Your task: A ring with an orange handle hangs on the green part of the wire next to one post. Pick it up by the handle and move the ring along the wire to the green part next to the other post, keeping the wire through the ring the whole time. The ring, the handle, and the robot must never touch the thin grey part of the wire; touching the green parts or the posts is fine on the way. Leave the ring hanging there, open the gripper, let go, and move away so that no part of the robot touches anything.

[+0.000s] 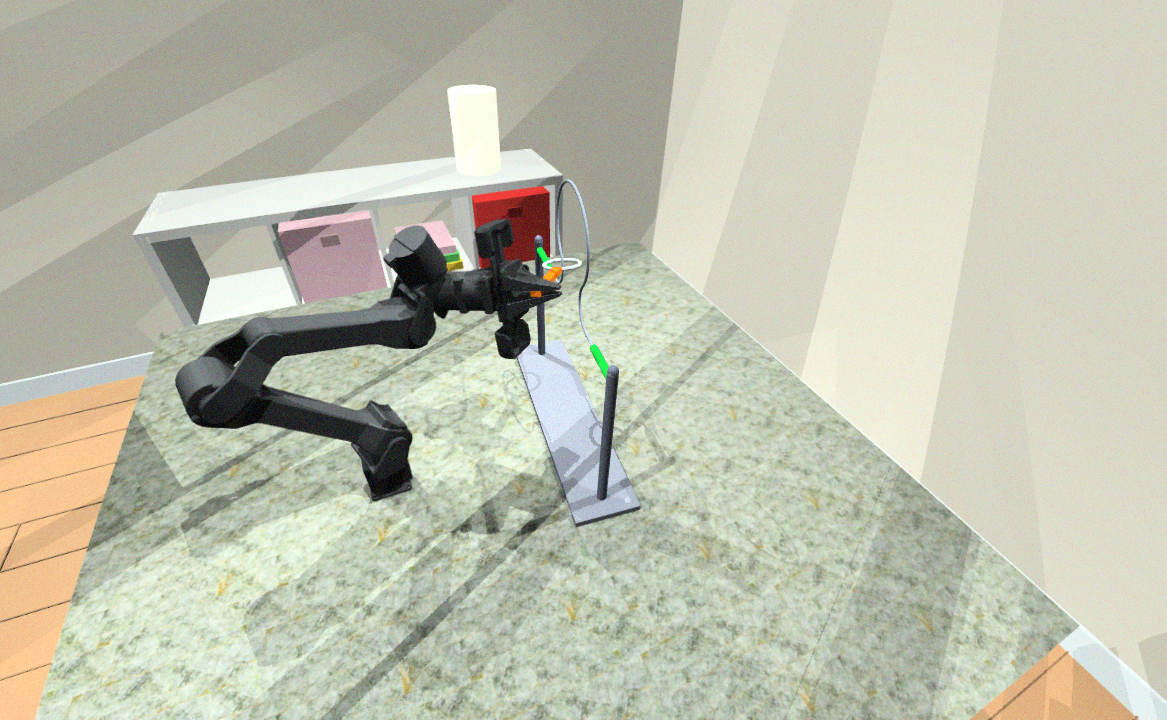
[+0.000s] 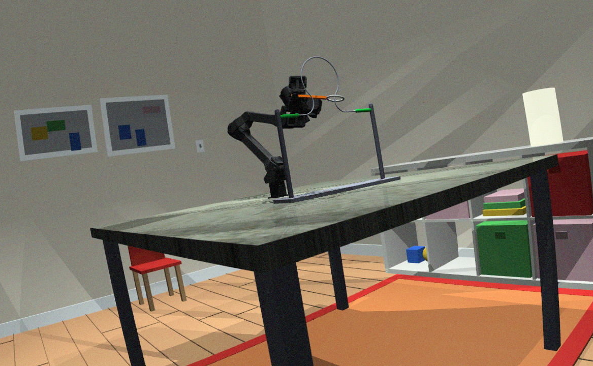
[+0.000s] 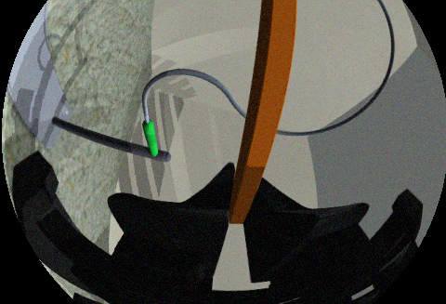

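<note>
My gripper [image 1: 558,288] [image 3: 236,168] is shut on the orange handle [image 1: 553,274] [image 2: 312,96] [image 3: 275,62]. The ring [image 2: 343,98] lies almost flat around the grey wire [image 1: 587,241] [image 2: 316,57] [image 3: 392,44], low on the far side of its loop. It is above the bend that leads to the far green part [image 1: 543,257] [image 2: 363,110]. In the exterior view the handle crosses the wire's near side; the gap there cannot be told. The near green part [image 1: 600,360] [image 2: 289,115] [image 3: 150,138] has no ring on it. The wrist view hides most of the ring.
The near post [image 1: 607,438] [image 2: 284,154] [image 3: 107,140] and far post [image 1: 540,317] [image 2: 377,145] stand on a grey base [image 1: 560,394]. The far post is close to my gripper in the top view. A shelf [image 1: 301,198] with a white lamp [image 1: 475,129] is behind the table.
</note>
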`<state>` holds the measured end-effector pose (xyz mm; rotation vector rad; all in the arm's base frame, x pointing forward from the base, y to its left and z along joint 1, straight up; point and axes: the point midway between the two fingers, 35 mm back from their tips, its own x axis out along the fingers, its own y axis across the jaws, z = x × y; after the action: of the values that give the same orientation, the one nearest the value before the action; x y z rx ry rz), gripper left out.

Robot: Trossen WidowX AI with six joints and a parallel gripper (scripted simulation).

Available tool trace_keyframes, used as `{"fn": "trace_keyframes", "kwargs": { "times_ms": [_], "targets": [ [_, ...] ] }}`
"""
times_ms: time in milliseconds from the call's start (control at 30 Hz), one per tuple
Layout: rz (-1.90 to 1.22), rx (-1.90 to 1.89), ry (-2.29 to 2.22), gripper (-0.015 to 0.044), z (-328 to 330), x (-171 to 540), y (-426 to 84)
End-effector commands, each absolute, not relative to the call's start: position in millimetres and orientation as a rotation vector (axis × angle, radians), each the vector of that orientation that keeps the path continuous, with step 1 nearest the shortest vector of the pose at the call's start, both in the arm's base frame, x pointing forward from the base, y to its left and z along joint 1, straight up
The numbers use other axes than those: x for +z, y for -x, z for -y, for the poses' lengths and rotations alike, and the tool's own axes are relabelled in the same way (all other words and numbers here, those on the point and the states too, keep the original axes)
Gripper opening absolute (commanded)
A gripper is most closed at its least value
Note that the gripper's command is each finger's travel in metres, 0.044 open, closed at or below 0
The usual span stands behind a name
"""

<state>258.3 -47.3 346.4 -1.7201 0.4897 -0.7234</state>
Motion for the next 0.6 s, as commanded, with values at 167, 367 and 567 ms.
{"fn": "trace_keyframes", "kwargs": {
  "times_ms": [167, 367, 567],
  "targets": [
    [-0.528, -0.679, 1.535, -0.0150, 53, 318, -257],
    [-0.550, -0.642, 1.408, -0.0150, 52, 298, -257],
    [-0.570, -0.604, 1.277, -0.0150, 49, 278, -258]
  ]
}}
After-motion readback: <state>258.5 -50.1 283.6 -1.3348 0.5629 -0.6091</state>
